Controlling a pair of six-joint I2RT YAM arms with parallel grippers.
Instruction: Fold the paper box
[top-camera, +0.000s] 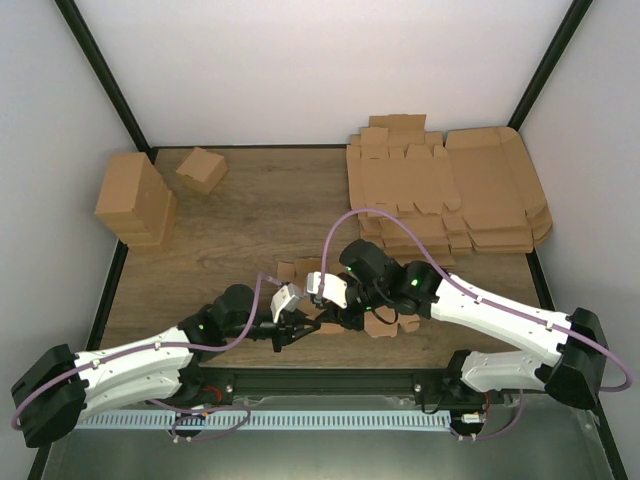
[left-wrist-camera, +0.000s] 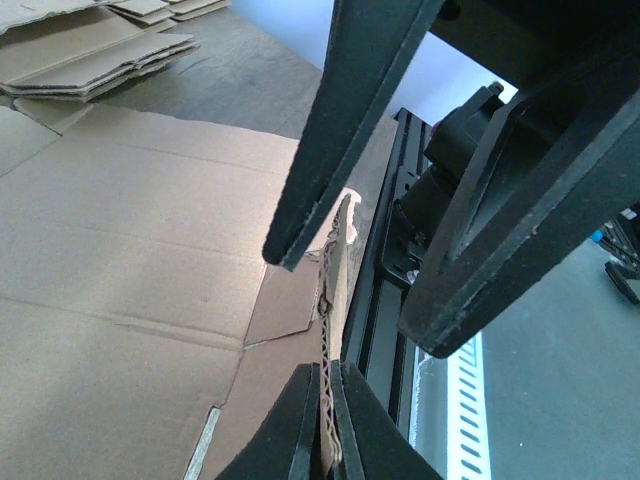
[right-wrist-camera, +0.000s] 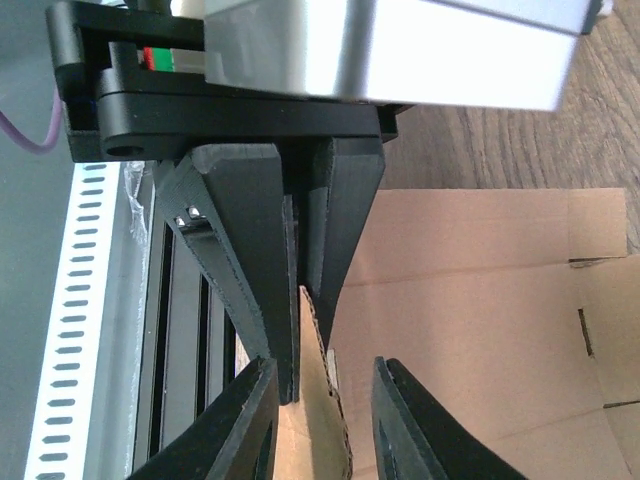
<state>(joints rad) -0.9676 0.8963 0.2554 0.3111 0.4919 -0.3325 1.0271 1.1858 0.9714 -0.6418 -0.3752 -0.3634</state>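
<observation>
Top view: the paper box (right-wrist-camera: 480, 300) lies mostly flat on the wooden table (top-camera: 270, 200), low centre of the frame, close to the near edge. Both arms meet over it and cover much of the sheet. Brown tabs show above and to the lower right of the grippers.

Left wrist view: left gripper (left-wrist-camera: 325, 370) at bottom centre, fingers pressed together on the corrugated edge of a raised flap (left-wrist-camera: 335, 300). The flap stands roughly upright off the flat panel, which fills the left half of this frame. The other arm's two black fingers come down from the top of the frame, one on each side of the flap's upper end.

Right wrist view: right gripper (right-wrist-camera: 322, 365) at the bottom, fingers spread, the same flap edge standing between them. A narrow gap shows on each side, so no clamp here. The left arm's fingers reach in from above, closed on the flap.

Elsewhere in the top view:
- Upper right: a stack of large flat sheets (top-camera: 450, 190).
- Upper left: a tall cardboard block (top-camera: 135, 200).
- Just right of the block: a small folded carton (top-camera: 202, 168).
- All three sit well apart from the work.
</observation>
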